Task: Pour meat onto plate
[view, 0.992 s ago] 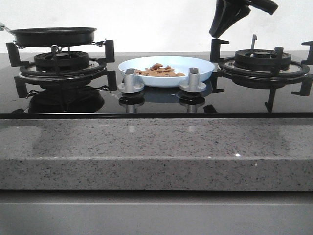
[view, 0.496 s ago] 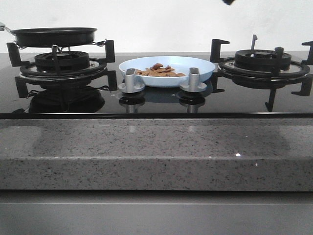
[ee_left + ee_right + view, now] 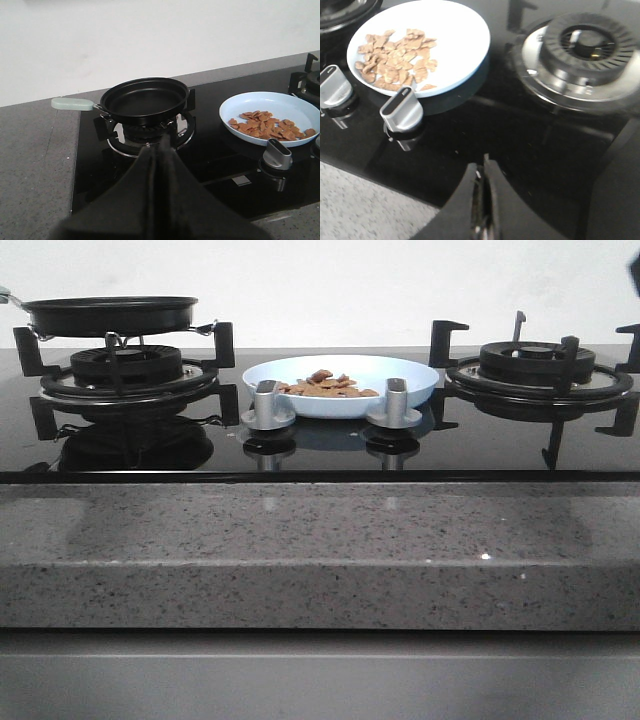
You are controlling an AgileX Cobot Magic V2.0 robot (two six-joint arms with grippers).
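Nearest the robot, a speckled stone counter edge (image 3: 320, 550) is running across the front view, and beyond it the glossy black cooktop (image 3: 480, 445) is lying flat with two silver knobs (image 3: 268, 405) standing at its near middle. Just behind the knobs the plate (image 3: 410, 380) is sitting between the two burners, and the meat (image 3: 325, 386) is lying in a loose pile inside it, on the side toward the knobs and the left burner. To the left the black frying pan (image 3: 142, 100) is resting on its burner grate, looking empty, its pale handle (image 3: 72, 103) pointing left and away from the plate; to the right the other burner (image 3: 538, 365) is standing bare. The left gripper (image 3: 159, 150) is hanging clear of the pan, its fingers pressed together on nothing, and the right gripper (image 3: 484, 175) is hovering above the cooktop near the knobs, likewise clenched and empty. The pour looks complete — what could go wrong now is mostly collateral. A careless sweep of the right arm could be clipping a knob or nudging the plate's rim, scattering pieces onto the glass, and the left arm — if dropping low — could be knocking the pan off its grate.
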